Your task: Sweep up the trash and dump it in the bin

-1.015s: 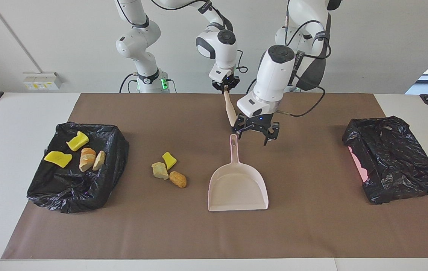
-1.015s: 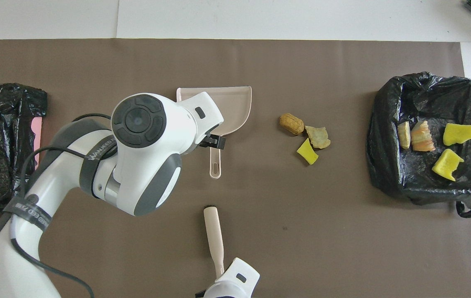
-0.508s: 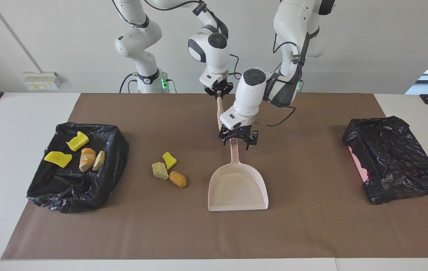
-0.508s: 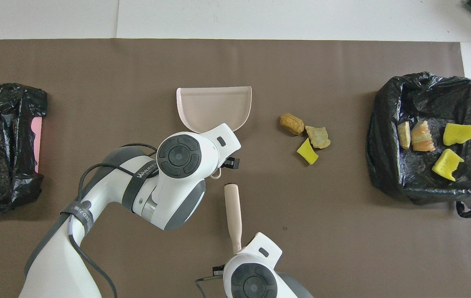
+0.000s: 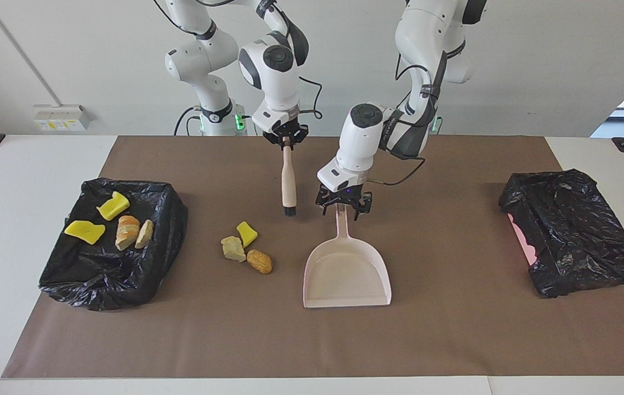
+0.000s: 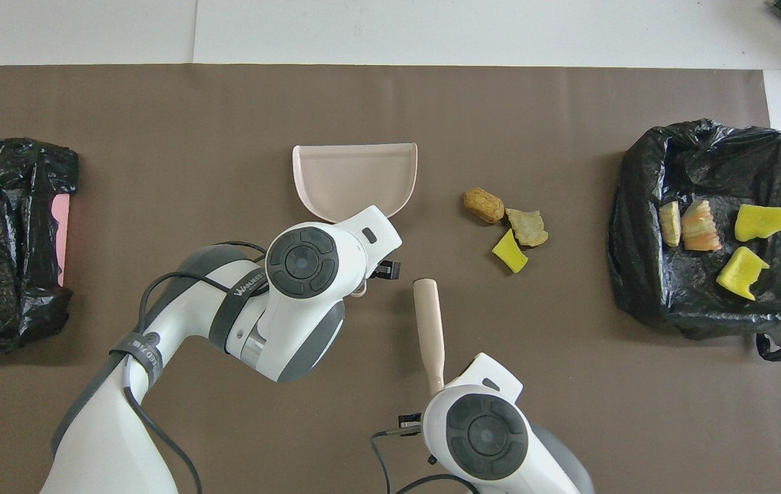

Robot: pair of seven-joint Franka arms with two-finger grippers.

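Facing view: the right gripper (image 5: 287,141) is clenching the brush (image 5: 288,182), which is hanging bristles-down over the mat (image 5: 454,340). The left gripper (image 5: 339,207) is sitting at the dustpan (image 5: 346,271) handle's end; whether its fingers have closed is unclear. Three loose trash scraps (image 5: 246,249) are lying between the dustpan and the black-lined bin (image 5: 109,285), where four more are resting.

Overhead view: the left arm's wrist is hiding the dustpan handle (image 6: 359,291), so the finger placement cannot be checked. A shallow pinch near the handle's tip risks the pan twisting or slipping when lifted.
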